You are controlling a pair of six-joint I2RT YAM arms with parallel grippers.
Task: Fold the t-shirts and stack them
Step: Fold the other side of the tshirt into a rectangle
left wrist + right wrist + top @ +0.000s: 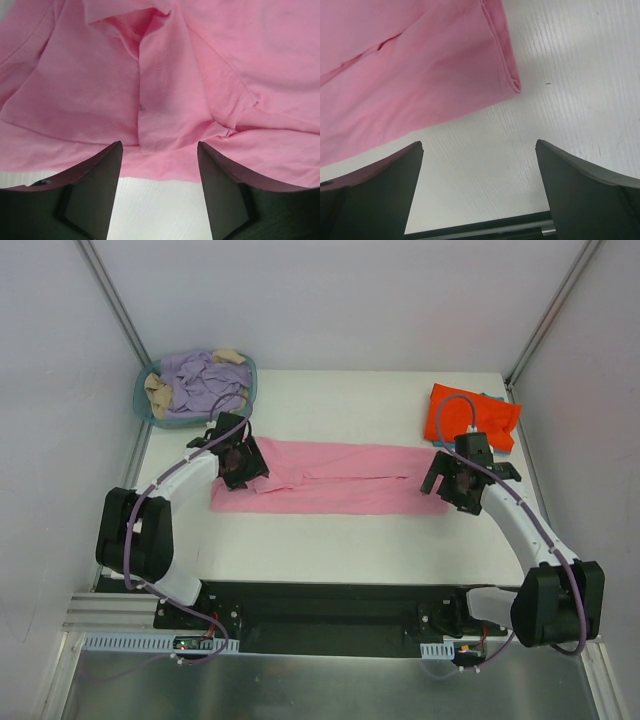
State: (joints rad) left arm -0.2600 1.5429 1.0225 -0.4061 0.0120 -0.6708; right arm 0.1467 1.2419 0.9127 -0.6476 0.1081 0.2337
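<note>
A light pink t-shirt (335, 478) lies folded into a long band across the middle of the table (340, 540). My left gripper (237, 455) hovers over its left end. In the left wrist view the left gripper (160, 150) is open, and the pink t-shirt (165, 90) lies wrinkled just past the fingertips with nothing between them. My right gripper (450, 480) is at the band's right end. The right gripper (479, 145) stands open over bare table, the pink t-shirt's (410, 75) folded corner up and to the left. An orange-red t-shirt (470, 412) lies at the back right with a blue edge (505, 444) showing under it.
A round teal basket (141, 400) at the back left corner holds lavender cloth (200, 380) and beige pieces. Grey walls close in the table on the left, back and right. The black arm mount (330, 610) runs along the near edge.
</note>
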